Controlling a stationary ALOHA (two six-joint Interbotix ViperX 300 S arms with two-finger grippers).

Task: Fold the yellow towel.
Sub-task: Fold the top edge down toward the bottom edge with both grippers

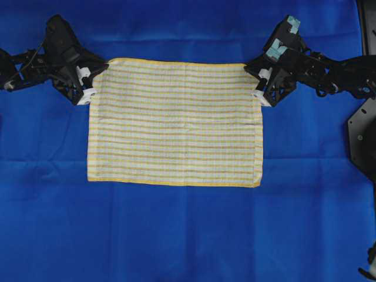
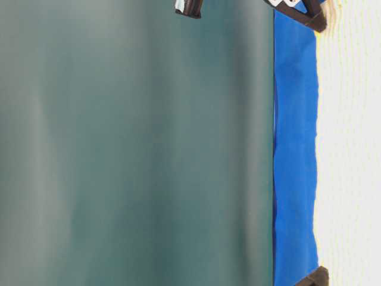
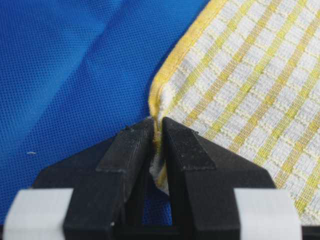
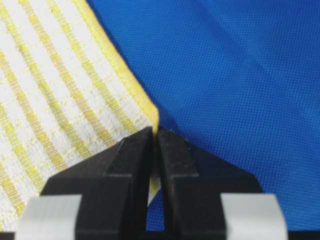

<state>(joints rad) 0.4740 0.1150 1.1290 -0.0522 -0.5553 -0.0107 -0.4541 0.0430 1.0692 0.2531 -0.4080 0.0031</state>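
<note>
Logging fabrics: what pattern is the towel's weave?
White with yellow checks on the yellow towel, yellow hem; clearest in the left wrist view.

Yellow towel: thin woven rectangle, white with fine yellow checks, yellow hemmed edges. Spread flat and unfolded at frame center in overhead view, long sides horizontal, slight ripples. Upper left and upper right corners pinched up at the hem; lower edge flat, lower right corner slightly uneven.

Covered by a blue sheet, faintly creased; lying flat on it, spread open, a yellow towel.
</note>
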